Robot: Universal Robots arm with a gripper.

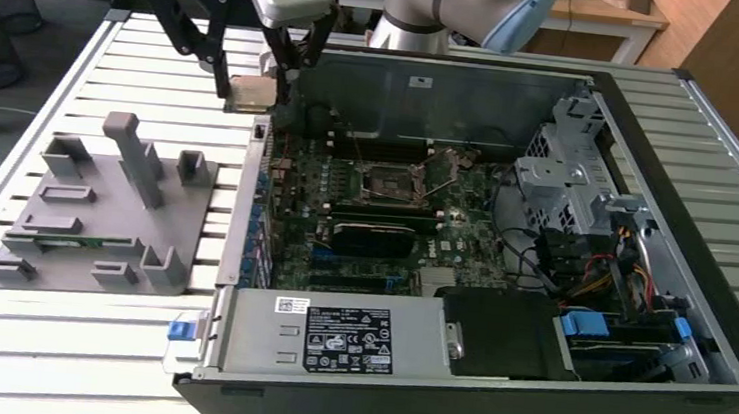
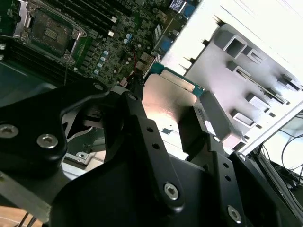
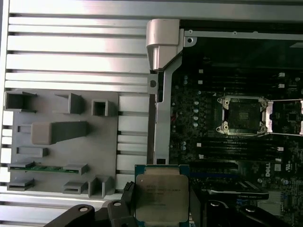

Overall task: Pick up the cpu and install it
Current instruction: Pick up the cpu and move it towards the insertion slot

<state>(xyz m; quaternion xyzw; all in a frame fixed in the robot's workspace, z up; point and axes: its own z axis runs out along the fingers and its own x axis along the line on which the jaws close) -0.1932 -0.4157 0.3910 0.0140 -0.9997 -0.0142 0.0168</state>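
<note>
My gripper (image 1: 252, 88) is shut on the cpu (image 1: 248, 94) and holds it in the air at the far left corner of the open computer case (image 1: 683, 295). In the first wrist view the cpu (image 3: 162, 196) is a silver square with a green rim, clamped between two black fingers (image 3: 128, 196). It hangs over the case's left wall, between the grey fixture and the motherboard. The second wrist view shows the cpu (image 2: 168, 99) from below, between the fingers (image 2: 199, 125). The motherboard socket (image 1: 386, 180) (image 3: 244, 115) (image 2: 49, 33) lies open, away from the cpu.
A grey fixture (image 1: 101, 209) (image 3: 61, 137) stands on the slatted table at the exterior view's left, with a green memory stick (image 1: 66, 238) (image 3: 45, 167) in one slot. Inside the case are a drive cage (image 1: 567, 174), cables and a power supply (image 1: 331, 336).
</note>
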